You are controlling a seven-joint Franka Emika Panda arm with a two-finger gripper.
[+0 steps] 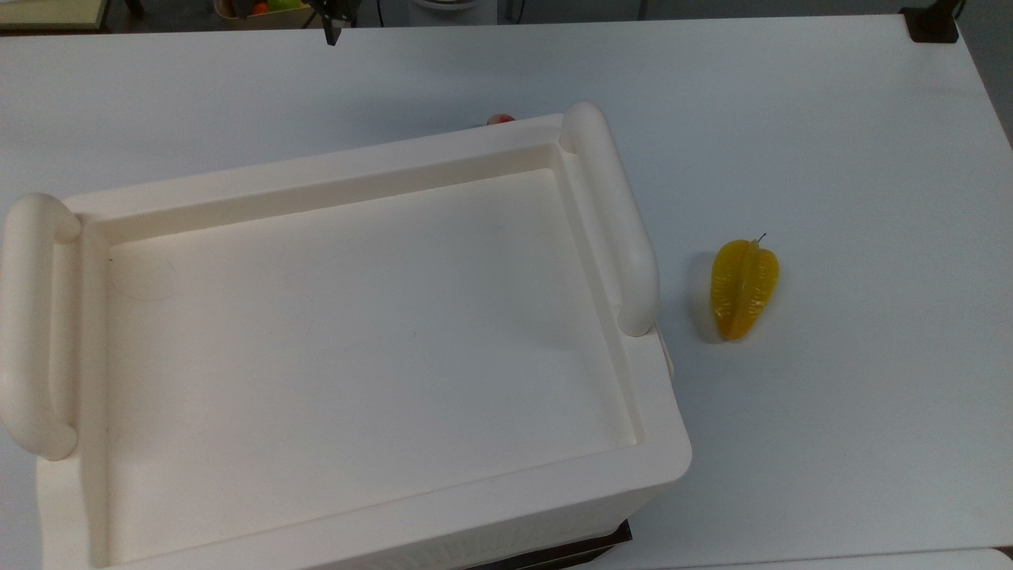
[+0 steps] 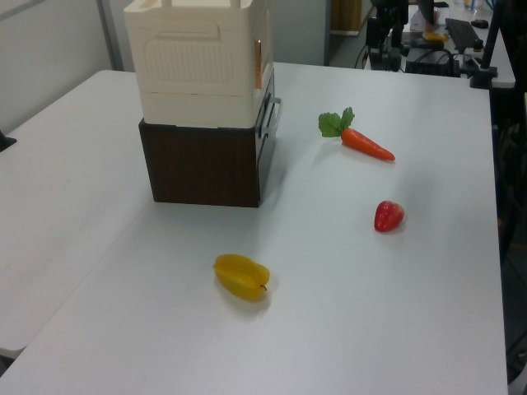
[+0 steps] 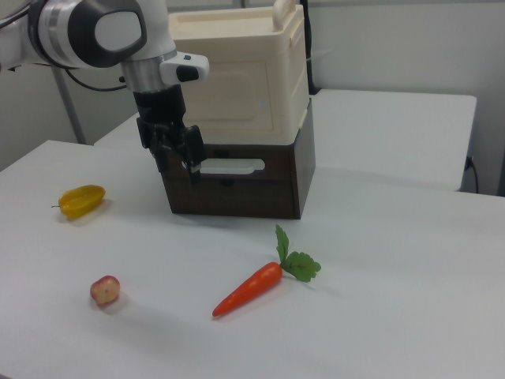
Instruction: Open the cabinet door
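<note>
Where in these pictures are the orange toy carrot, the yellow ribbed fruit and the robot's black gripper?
Orange toy carrot with green leaves [image 3: 247, 289], right view, middle of its orange body.
Yellow ribbed fruit [image 1: 743, 289], top view, its central ridge.
Black two-finger gripper [image 3: 177, 163], right view, between its fingertips.

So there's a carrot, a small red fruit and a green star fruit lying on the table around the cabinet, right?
Not quite: the star fruit is yellow, not green, as the left view shows. The carrot and the small red fruit do lie on the table around the cabinet.
</note>
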